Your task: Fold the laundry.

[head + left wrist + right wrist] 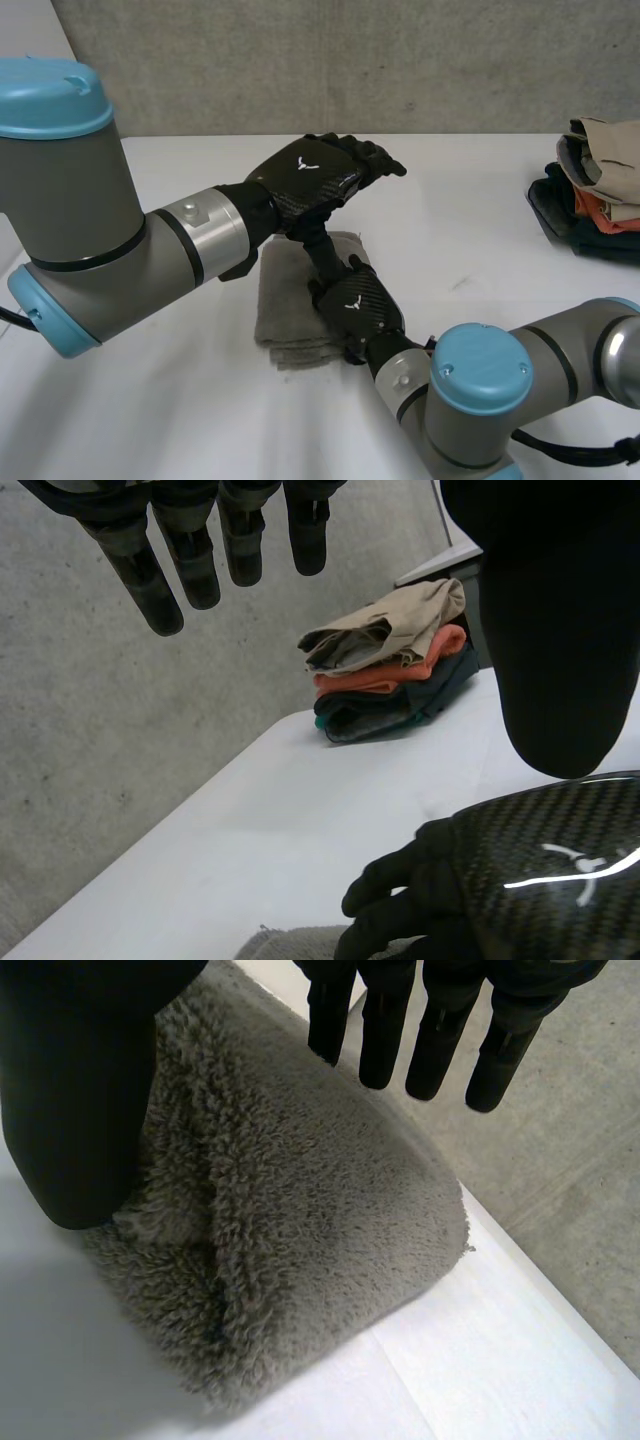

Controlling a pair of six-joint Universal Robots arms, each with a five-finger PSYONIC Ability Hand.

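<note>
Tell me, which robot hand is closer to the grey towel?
The right. The right hand sits low over the edge of the towel with open fingers; the left hand hangs higher, above its far end.

one grey towel, one pile of clothes, one table, one left hand, one right hand.

I am seeing a folded towel lying mid-surface, my right hand hovering over its right edge, my left hand hanging above it, and a clothes stack sitting far right.
</note>
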